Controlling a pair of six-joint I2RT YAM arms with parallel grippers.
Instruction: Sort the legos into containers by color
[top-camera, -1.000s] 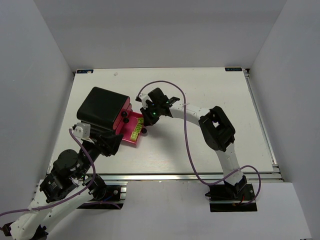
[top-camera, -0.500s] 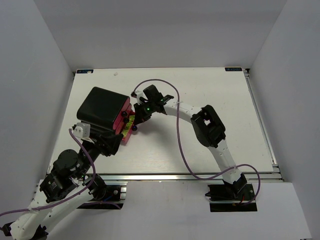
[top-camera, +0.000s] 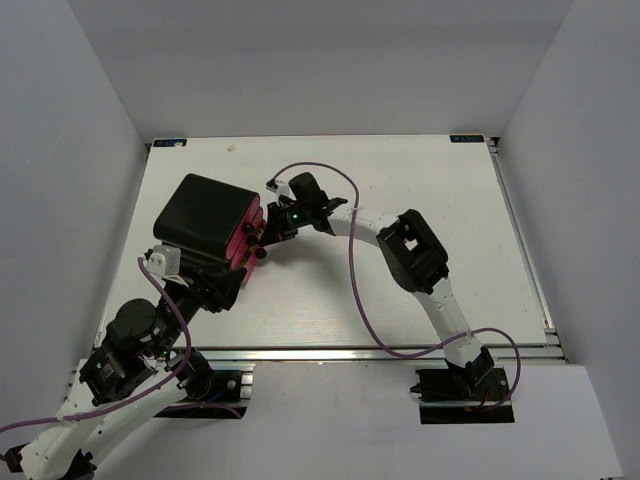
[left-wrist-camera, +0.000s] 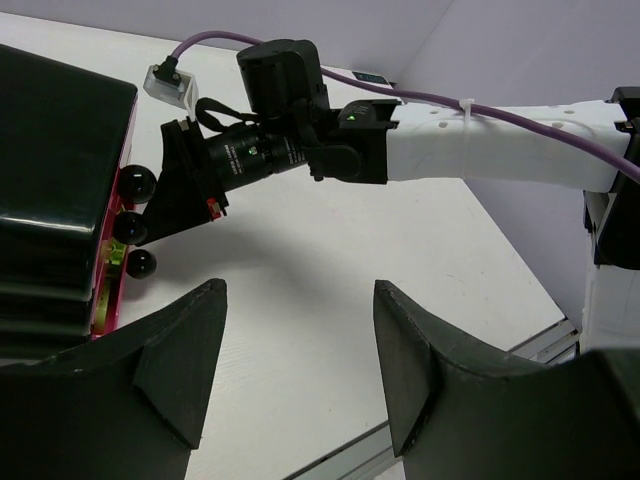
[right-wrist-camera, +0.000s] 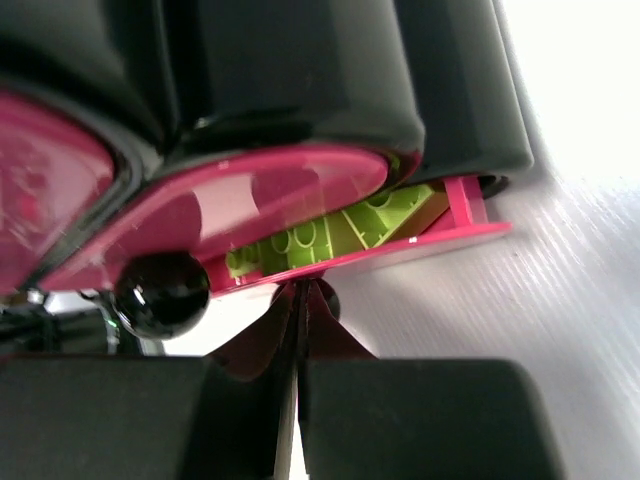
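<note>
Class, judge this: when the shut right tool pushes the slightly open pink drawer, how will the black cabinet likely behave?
The cabinet probably stays put rather than tipping: it's a broad box. The drawer looks rigid, so it should slide in, not flex. Its glossy round knob might let the right tool slip.

My left arm (top-camera: 70, 437) and right arm (top-camera: 445, 310) are white tubular links joined by chunky black joint housings. A thin purple cable (left-wrist-camera: 430, 97) runs along each. Seen from above, black base plates (top-camera: 465, 388) sit at 5 and 7 o'clock. A small green light (top-camera: 296, 213) glows on my right wrist. My left gripper (left-wrist-camera: 300, 320) has matte black, wedge-shaped fingers (left-wrist-camera: 180, 370). My right gripper (right-wrist-camera: 300, 310) has blocky black ones.
</note>
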